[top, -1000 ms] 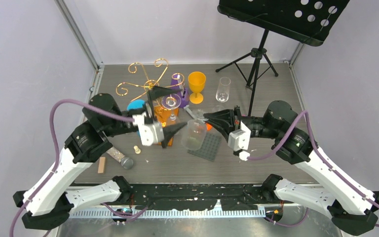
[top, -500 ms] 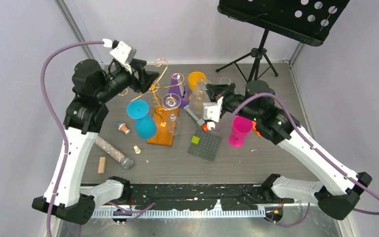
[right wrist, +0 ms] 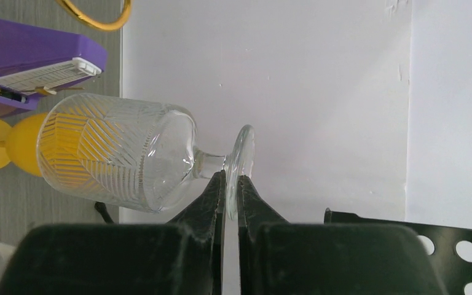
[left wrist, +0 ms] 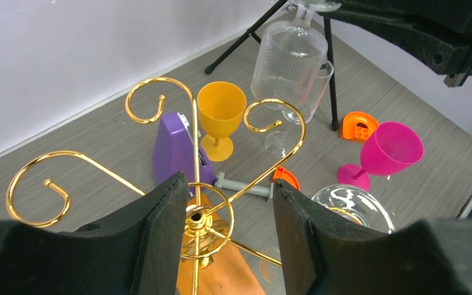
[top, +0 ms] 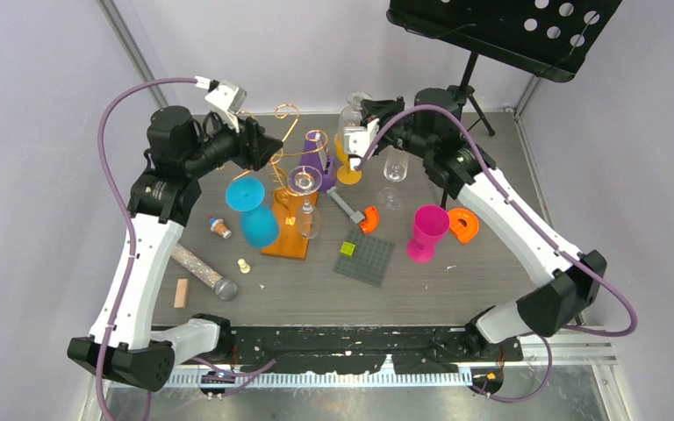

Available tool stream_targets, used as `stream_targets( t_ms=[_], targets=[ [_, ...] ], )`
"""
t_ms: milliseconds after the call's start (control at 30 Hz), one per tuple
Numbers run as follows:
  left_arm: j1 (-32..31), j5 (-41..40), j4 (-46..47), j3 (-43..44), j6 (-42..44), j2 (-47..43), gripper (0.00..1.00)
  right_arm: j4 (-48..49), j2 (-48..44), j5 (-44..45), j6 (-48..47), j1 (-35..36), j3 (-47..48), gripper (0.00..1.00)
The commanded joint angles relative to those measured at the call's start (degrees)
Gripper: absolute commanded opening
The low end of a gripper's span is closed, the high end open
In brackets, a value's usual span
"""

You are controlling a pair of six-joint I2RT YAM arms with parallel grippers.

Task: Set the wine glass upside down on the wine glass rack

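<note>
The wine glass [top: 351, 118] is clear with a cut pattern and is held up at the back of the table, bowl down and tilted. My right gripper [top: 365, 111] is shut on its round foot [right wrist: 241, 161], and its bowl [right wrist: 114, 153] points left in the right wrist view. The wine glass rack [top: 283, 112] is gold wire scrolls on an orange base [top: 285, 237]. My left gripper [left wrist: 227, 227] stands open astride its top ring [left wrist: 206, 215]; the left finger is close to the ring, the right finger apart. Another clear glass [top: 304, 182] hangs upside down on the rack.
An orange goblet [left wrist: 220, 110] and a purple metronome [left wrist: 173, 150] stand just behind the rack. A pink goblet [top: 426, 230], a blue goblet [top: 250, 206] standing upside down, a clear tumbler [top: 395, 162], a grey baseplate [top: 367, 259] and the black music stand's tripod [top: 456, 96] surround it.
My left arm moved down from mid-table to the rack's top and its jaws narrowed. My right arm carried the wine glass from the table's middle up to the back, near the rack.
</note>
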Motion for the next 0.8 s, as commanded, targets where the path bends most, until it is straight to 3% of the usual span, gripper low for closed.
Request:
stream_targets(
  t_ms=[0,533,767],
  targets=[
    [1.52,-0.48,1.85,-0.42,0.94,0.73,0.5,8.42,1.62,-3.42,-2.53,-0.7,7.3,0.05],
    [2.14,1.7,5.27,-4.51,-0.03,3.51,0.32,8.25,5.65,-10.45,-1.57,-0.94,10.62,0.05],
    [2.14,1.98,5.48,-5.09,-0.13,4.04,0.09,8.47,6.26,-12.23,-2.35,-0.94,10.8,0.05]
  ],
)
